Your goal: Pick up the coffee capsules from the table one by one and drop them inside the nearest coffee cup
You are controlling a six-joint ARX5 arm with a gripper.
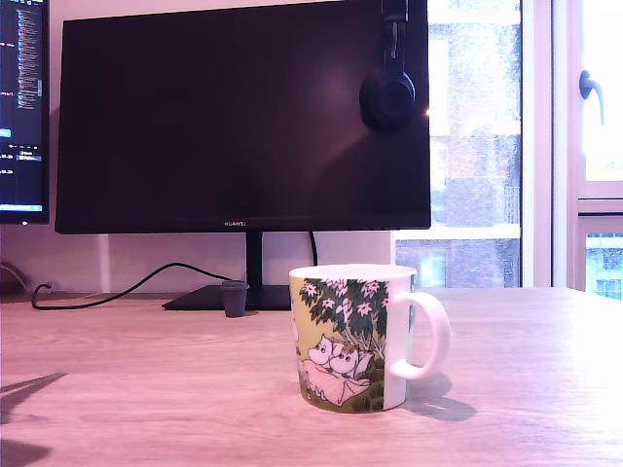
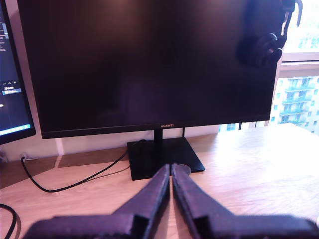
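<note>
The coffee cup [image 1: 352, 338] stands upright on the desk [image 1: 146, 389], its handle toward the exterior view's right. Behind the cup and to the exterior view's left, a dark grey capsule [image 1: 234, 298] sits on the desk just in front of the monitor's base [image 1: 219, 297]. The exterior view shows the cup and that capsule; the arm is out of its frame. The wrist view shows the gripper [image 2: 171, 172] with its fingers pressed together, nothing visible between them, tips pointing at the monitor stand. Headphones [image 1: 387, 92] hang on the monitor [image 1: 243, 117].
</note>
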